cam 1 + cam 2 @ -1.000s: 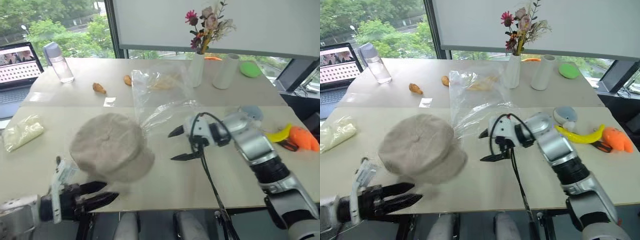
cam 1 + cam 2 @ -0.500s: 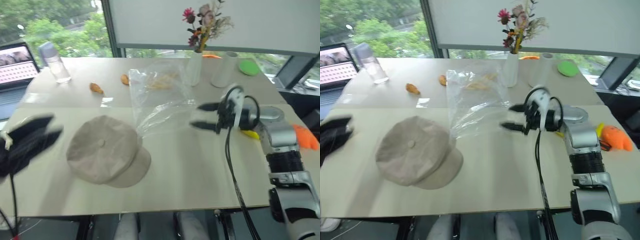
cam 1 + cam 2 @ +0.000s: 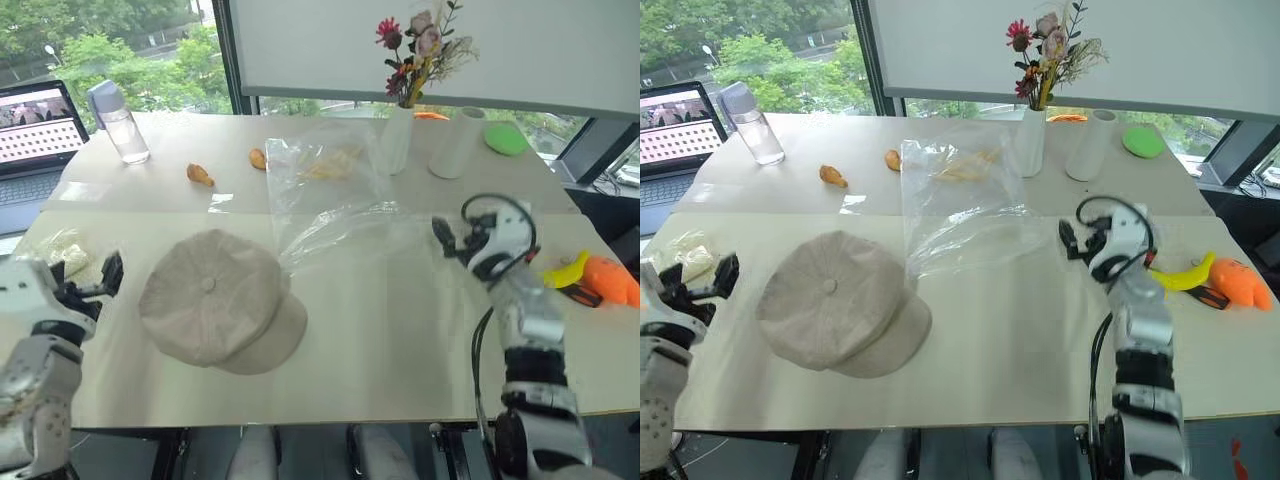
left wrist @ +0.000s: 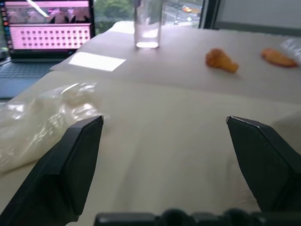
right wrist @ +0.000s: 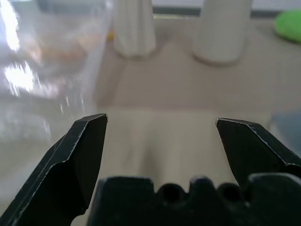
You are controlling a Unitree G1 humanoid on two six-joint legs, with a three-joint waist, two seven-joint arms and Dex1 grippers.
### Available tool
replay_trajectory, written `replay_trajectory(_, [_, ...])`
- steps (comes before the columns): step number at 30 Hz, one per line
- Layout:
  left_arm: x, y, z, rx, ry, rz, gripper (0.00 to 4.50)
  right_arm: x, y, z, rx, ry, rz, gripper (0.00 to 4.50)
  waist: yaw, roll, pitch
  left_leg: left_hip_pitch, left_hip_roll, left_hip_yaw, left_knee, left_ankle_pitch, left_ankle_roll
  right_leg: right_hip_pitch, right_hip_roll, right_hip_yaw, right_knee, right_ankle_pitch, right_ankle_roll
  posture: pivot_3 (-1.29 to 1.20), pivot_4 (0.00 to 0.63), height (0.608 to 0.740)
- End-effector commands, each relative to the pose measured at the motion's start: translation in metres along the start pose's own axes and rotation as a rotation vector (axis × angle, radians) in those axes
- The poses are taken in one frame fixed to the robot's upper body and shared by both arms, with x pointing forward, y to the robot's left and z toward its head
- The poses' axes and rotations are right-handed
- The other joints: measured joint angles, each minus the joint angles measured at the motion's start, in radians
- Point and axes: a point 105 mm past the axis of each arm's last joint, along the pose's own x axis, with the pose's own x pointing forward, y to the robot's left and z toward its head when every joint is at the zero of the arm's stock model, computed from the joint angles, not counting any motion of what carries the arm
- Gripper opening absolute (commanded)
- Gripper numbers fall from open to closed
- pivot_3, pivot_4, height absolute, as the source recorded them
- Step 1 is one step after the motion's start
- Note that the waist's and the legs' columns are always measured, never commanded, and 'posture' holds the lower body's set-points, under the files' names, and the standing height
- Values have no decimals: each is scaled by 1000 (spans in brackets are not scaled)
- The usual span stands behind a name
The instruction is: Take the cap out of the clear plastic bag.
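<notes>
A beige cap (image 3: 220, 300) is lying on a pale table (image 3: 400, 340) beside the clear plastic bag (image 3: 325, 200), windows showing greenery behind. The left tool (image 4: 164, 150) and right tool (image 5: 162, 146) are both hovering wide, holding nothing.

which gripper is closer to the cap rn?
Left. The left gripper is just off the cap's left edge; the right gripper sits farther away, beyond the clear plastic bag.

An office or meeting room: a long pale bench (image 3: 400, 360) by tall windows (image 3: 120, 45) looking onto green trees, a lowered roller blind (image 3: 430, 45), an open laptop (image 3: 40, 125), and a white vase of flowers (image 3: 397, 135).
</notes>
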Motion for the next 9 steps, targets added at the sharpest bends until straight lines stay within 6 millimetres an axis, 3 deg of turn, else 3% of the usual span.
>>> replay_trajectory(1, [-7, 0, 2, 51, -69, -7, 4500, -7, 6, 17, -82, -109, -20, 4453, -3, 0, 0, 0, 0, 0, 1, 0, 0, 0, 0, 0, 0, 0, 0, 0, 150, 740])
replay_trajectory(6, [-18, -5, -20, 59, -34, -27, 4500, -14, 11, -7, -118, -79, -32, 4453, -13, 0, -1, 2, 0, 0, 4, -3, -6, 4, -1, 0, 0, -1, -6, 0, 150, 740])
replay_trajectory(9, [-19, -4, -34, 57, 1, -19, 4500, -13, 12, -12, -115, -72, -30, 4453, -14, 0, -1, 2, 0, 0, 4, -3, -5, 4, -1, 0, 0, -1, -5, 0, 150, 740])
